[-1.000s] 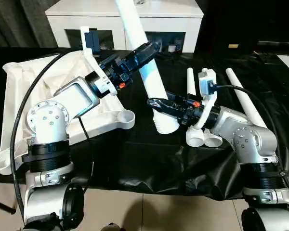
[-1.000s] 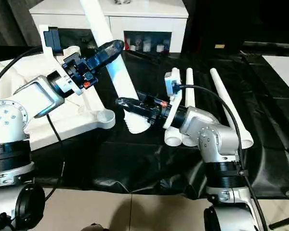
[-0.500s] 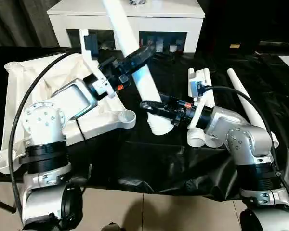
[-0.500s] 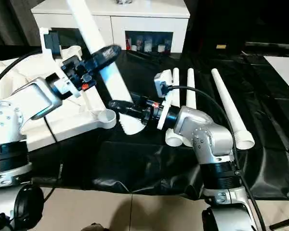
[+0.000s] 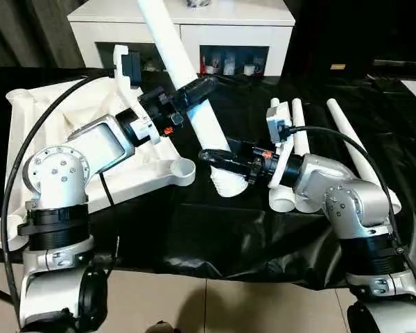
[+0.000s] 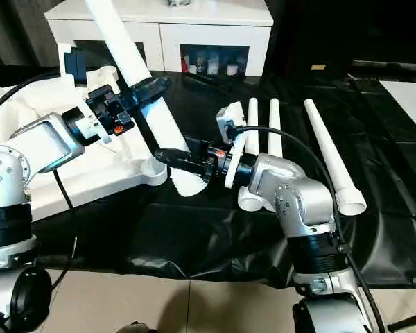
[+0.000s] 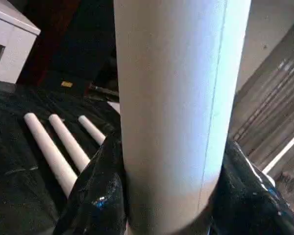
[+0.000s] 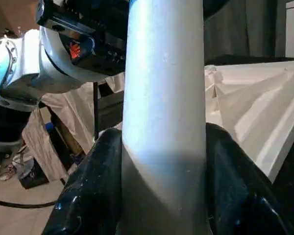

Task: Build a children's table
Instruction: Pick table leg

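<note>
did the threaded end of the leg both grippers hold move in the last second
Yes. The long white tapered tube leg has carried its threaded end toward the white plastic tabletop's near round corner socket, now just beside it.

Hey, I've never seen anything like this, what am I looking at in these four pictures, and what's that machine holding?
It is a humanoid robot with two silver arms, putting together a children's table. The two wide pictures come from cameras in its head, looking down over its arms. The two close-ups come from cameras on its wrists. Both the left gripper and the right gripper have their black jaws around one white leg, held tilted, its threaded end low near a corner socket of the upturned tabletop. The tabletop lies on a black sheet. Three spare legs lie there too. Behind stands a white cabinet.
</note>
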Motion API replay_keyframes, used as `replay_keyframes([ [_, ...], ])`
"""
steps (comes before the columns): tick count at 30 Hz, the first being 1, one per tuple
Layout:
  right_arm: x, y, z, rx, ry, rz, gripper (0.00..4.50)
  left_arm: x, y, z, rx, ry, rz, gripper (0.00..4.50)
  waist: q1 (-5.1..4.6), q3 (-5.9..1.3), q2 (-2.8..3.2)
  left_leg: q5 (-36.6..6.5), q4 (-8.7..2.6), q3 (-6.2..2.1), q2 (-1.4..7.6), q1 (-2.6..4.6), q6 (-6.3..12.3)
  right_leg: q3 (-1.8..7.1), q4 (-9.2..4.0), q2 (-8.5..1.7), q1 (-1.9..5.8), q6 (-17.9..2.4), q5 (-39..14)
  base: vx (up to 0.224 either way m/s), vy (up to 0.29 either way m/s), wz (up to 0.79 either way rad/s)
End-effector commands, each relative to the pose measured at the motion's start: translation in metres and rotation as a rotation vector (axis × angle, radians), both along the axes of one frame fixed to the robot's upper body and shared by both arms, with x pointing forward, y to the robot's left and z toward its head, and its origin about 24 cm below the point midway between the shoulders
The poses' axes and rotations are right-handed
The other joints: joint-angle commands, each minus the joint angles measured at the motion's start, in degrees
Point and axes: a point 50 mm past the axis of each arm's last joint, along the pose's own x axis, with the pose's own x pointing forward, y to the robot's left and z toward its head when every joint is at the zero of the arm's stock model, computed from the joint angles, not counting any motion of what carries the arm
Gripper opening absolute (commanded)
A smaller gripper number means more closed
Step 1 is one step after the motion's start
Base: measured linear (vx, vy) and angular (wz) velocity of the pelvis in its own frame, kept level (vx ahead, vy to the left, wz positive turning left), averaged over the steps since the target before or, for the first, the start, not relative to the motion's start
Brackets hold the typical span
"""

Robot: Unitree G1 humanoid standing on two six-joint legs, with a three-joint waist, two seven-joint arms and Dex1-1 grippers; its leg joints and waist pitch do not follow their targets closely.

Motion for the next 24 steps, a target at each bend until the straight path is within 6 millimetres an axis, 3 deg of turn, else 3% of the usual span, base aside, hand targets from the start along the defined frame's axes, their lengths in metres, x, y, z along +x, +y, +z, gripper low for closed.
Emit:
replay_keyframes([
  [1, 0.002, -0.002, 0.004, -0.042, -0.031, -0.037, 1.89, -0.004, -0.002, 0.001, 0.059, -0.040, -0.033, 1.85, -0.26, -4.39, 0.46, -5.7, -4.09, -0.81, 1.91, 1.05, -1.06, 2.26, -4.01, -3.77, 3.11, -12.5, 0.1, 0.000, 0.000, 0.00],
  [3, 0.003, -0.001, 0.006, -0.048, -0.032, -0.038, 1.89, -0.004, -0.001, 0.001, 0.079, -0.055, -0.053, 1.85, -0.37, -4.40, 0.49, -5.8, -4.14, -0.83, 1.91, 1.08, -1.19, 2.24, -4.02, -3.79, 3.12, -12.5, -0.1, 0.000, 0.000, 0.00],
  [6, 0.002, -0.002, 0.012, -0.025, -0.016, -0.009, 2.59, -0.007, -0.002, 0.003, 0.122, -0.099, -0.118, 1.85, -0.61, -4.33, 0.46, -6.1, -4.20, -0.81, 1.87, 1.10, -1.12, 2.29, -4.01, -3.75, 3.11, -12.7, -0.3, 0.000, 0.000, 0.00],
  [10, 0.001, -0.003, 0.015, -0.043, -0.016, 0.025, 2.92, -0.015, -0.005, 0.004, 0.200, -0.171, -0.224, 1.84, -0.81, -4.30, 0.10, -5.7, -4.23, -0.72, 1.97, 1.03, -1.06, 2.36, -3.90, -3.88, 3.21, -12.8, -0.7, 0.000, 0.000, 0.00],
  [16, 0.002, -0.006, 0.016, -0.151, -0.012, 0.083, 3.43, -0.025, -0.008, 0.010, 0.254, -0.288, -0.404, 1.84, -1.08, -4.26, 0.23, -5.3, -4.13, -0.55, 1.96, 1.11, -1.12, 2.43, -3.80, -3.86, 3.10, -13.1, -0.4, 0.000, 0.000, 0.00],
  [17, 0.002, -0.006, 0.015, -0.159, -0.011, 0.090, 3.46, -0.025, -0.008, 0.010, 0.254, -0.293, -0.414, 1.84, -1.10, -4.27, 0.01, -5.2, -4.13, -0.55, 1.95, 1.11, -1.14, 2.39, -3.77, -3.85, 3.17, -13.3, -0.1, 0.000, 0.000, 0.00],
  [21, 0.001, -0.002, 0.015, -0.167, 0.024, 0.164, 3.46, -0.031, -0.012, 0.010, 0.245, -0.328, -0.517, 1.84, -1.05, -4.38, 0.08, -4.8, -4.05, -0.56, 1.92, 1.08, -0.74, 2.37, -3.62, -3.83, 3.23, -13.9, 0.6, 0.000, 0.000, 0.00],
  [22, 0.000, -0.001, 0.015, -0.173, 0.029, 0.183, 3.46, -0.032, -0.012, 0.009, 0.250, -0.333, -0.546, 1.84, -1.07, -4.38, -0.17, -4.6, -4.02, -0.50, 1.96, 1.03, -0.58, 2.38, -3.58, -3.82, 3.22, -14.1, 1.2, 0.000, 0.000, 0.00],
  [24, 0.000, 0.000, 0.014, -0.180, 0.032, 0.203, 3.46, -0.034, -0.013, 0.008, 0.261, -0.340, -0.584, 1.84, -0.99, -4.38, 0.03, -4.4, -3.99, -0.50, 1.99, 1.05, -0.39, 2.37, -3.48, -3.85, 3.15, -14.2, 1.3, 0.000, 0.000, 0.00],
])
